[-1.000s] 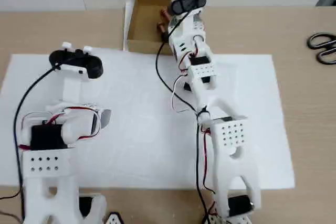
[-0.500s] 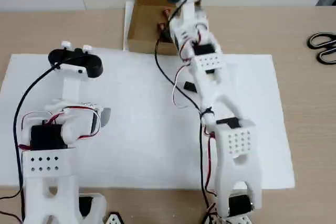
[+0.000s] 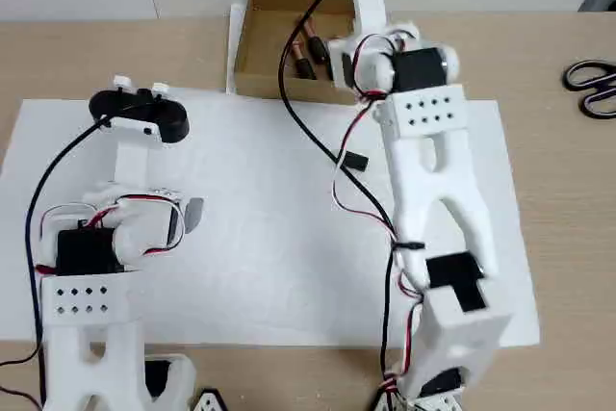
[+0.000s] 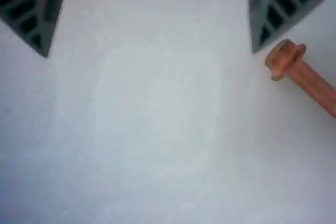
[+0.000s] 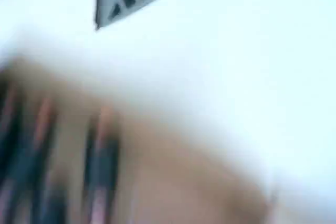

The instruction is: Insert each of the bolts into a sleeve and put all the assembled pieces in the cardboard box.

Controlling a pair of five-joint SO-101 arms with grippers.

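White mat [image 4: 157, 140] — copper bolt [image 4: 306, 78] w/ flanged head, lying flat.

Here's the desk [image 3: 96, 45], with a sheet [image 3: 269, 238] spread over its middle. The cardboard box [image 3: 262, 40] sits at the sheet's far edge, and assembled pieces [image 3: 306, 53] lie inside, toward its right side. The right arm [image 3: 423, 132] runs from the near edge across the sheet to the box's right end. The left arm [image 3: 125, 170] stands over the sheet's left part. Under the left end effector [image 4: 149, 45], a bolt [image 4: 299, 74] lies on the sheet just outside one finger. Scissors [image 3: 589, 87] rest far right on the desk.
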